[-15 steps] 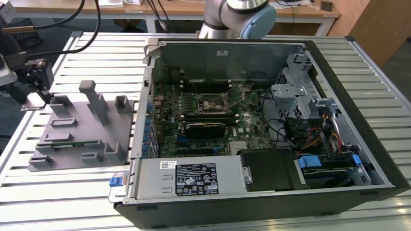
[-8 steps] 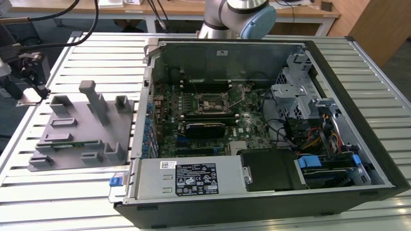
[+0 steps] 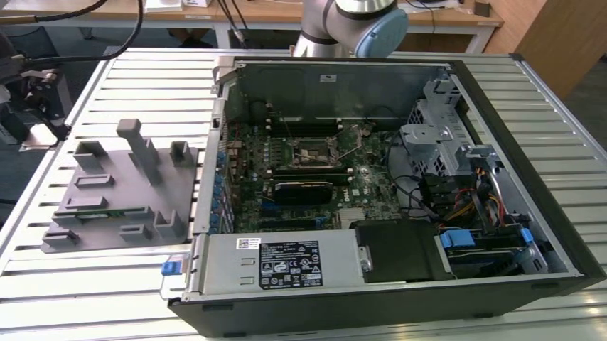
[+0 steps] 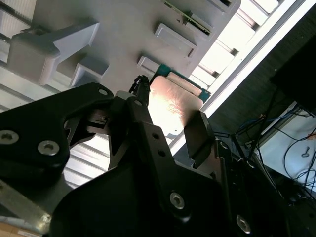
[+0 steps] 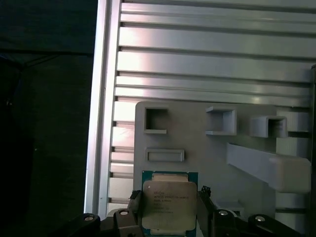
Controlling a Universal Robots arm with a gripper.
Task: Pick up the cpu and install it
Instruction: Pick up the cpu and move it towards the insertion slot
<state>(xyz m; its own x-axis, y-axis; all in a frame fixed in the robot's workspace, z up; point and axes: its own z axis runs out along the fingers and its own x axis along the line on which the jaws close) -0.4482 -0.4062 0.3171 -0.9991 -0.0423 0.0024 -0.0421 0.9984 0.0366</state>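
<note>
One gripper (image 4: 169, 111): black, closed on opposite edges of small square silver-topped, green-rimmed cpu (image 5: 168, 203).
Plate (image 5: 197, 143): grey slotted plastic, lying on ribbed metal surface (image 5: 207, 59).

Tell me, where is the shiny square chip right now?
In the first wrist view the cpu sits clamped in the gripper, in front of the grey holder plate with its empty slots, near the slatted table edge.

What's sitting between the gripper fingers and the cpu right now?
Nothing. In the first wrist view the gripper has its fingers straight against opposite edges of the cpu.
</note>
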